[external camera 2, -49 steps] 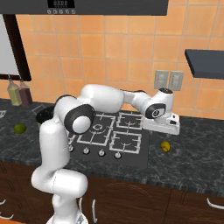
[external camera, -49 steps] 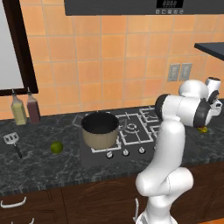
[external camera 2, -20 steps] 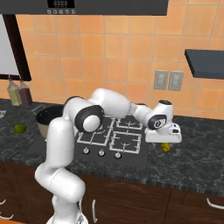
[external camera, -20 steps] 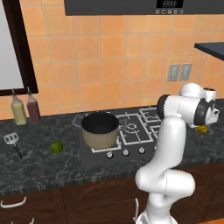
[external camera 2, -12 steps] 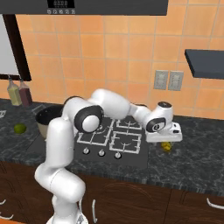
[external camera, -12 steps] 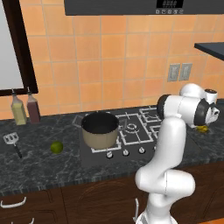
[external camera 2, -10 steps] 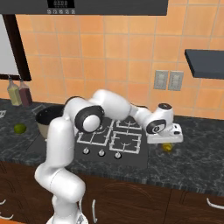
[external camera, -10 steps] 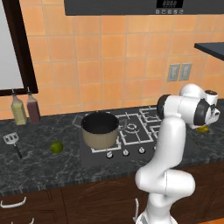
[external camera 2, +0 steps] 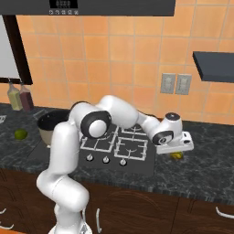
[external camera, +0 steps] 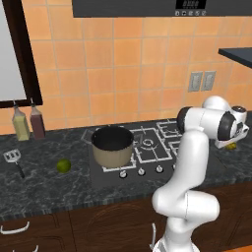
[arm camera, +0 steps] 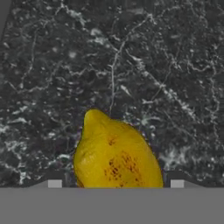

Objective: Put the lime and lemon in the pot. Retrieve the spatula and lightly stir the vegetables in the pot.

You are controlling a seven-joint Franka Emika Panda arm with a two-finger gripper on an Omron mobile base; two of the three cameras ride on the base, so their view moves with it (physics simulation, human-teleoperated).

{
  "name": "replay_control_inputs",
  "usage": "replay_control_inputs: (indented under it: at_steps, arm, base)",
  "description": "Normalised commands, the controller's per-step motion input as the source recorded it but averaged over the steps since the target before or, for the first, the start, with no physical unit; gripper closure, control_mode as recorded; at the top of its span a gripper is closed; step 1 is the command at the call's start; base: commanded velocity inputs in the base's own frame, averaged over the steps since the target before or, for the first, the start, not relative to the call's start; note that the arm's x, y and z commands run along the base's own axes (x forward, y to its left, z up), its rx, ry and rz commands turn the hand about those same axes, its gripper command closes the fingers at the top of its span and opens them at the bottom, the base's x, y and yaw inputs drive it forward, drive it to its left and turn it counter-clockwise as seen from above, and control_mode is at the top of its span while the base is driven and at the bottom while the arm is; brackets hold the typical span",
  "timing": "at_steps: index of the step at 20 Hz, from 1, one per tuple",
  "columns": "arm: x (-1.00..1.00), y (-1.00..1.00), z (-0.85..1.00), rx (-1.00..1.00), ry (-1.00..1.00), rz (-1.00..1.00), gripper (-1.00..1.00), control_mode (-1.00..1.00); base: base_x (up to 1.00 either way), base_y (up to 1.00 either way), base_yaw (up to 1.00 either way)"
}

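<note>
Jaws (arm camera: 113, 183): parted, one tip on each side of the lemon; whether the tips touch it cannot be told. In the right base view the hand (external camera 2: 176, 142) hangs low over the right end of the desk, just above the fruit.
Lemon (arm camera: 116, 153): yellow with brown specks, lying on the dark marbled desk (arm camera: 131, 65) between the two tips, pointed end away from the hand. It shows as a yellow patch under the hand (external camera 2: 176, 156), right of the stove, and at the right end of the desk (external camera: 231, 146).
Lime (external camera: 63, 165): on the desk left of the stove, well apart from the lemon, between the spatula and the pot.
Pot (external camera: 112, 145): upright on the front left burner of the stove (external camera: 152, 147), dark inside.
Spatula (external camera: 14, 160): flat on the desk near its left end, slotted head toward the wall, handle toward the front edge.
Bottles (external camera: 28, 123): two, standing at the back edge by the wall, behind the spatula.
</note>
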Motion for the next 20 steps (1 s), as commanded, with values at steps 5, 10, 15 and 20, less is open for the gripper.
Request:
replay_control_inputs:
  at_steps: [5,10,15,20]
  arm:
    - [-0.28,0.08,0.36,0.00,-0.24,0.05,1.00,-1.00]
    - [-0.55,0.76,1.00,0.01,-0.09,0.00,1.00,-1.00]
    - [-0.35,1.00,1.00,0.06,0.05,0.00,1.00,-1.00]
    - [-0.09,1.00,1.00,0.06,0.06,0.02,1.00,-1.00]
  base:
    - [0.00,0.00,0.00]
    - [0.00,0.00,0.00]
    - [0.00,0.00,0.00]
    - [0.00,0.00,0.00]
